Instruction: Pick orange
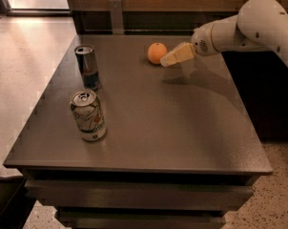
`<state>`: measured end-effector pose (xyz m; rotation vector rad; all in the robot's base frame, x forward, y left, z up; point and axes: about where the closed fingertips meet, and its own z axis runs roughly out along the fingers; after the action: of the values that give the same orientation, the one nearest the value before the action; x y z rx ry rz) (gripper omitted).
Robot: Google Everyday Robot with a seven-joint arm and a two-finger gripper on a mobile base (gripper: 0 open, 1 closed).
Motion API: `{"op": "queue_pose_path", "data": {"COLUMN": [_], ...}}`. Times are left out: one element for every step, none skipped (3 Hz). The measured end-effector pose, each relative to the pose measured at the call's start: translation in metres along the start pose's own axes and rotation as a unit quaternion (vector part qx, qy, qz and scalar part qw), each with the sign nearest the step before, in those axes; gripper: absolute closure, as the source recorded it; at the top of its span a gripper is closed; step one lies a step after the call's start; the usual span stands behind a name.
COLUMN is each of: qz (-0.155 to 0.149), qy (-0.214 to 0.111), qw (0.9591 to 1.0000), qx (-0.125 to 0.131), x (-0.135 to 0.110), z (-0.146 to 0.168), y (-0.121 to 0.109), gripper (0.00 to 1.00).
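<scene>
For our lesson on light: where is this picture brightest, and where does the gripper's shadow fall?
Camera view: brightest on the floor at upper left, with glare; the table is dim. Camera view: the gripper, just right of the orange, throws a soft shadow onto the table beneath it.
</scene>
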<state>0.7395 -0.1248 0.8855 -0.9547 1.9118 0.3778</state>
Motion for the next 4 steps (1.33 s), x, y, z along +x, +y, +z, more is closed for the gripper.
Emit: {"op": "queue_pose_path", "data": {"qz": [0.012, 0.01, 0.009, 0.008], "qy": [-0.011, -0.021, -0.036, -0.057], "qw": [0.9997, 0.9993, 0.9985, 0.997], "qx": [-0.016, -0.03, -0.04, -0.052], "x": [0.006, 0.002, -0.003, -0.013], "z": [0.028, 0.049, 0.065, 0.08], "y": [0.002, 0.008, 0.009, 0.009], "gripper": [0.0, 0.0, 0.0, 0.0]}}
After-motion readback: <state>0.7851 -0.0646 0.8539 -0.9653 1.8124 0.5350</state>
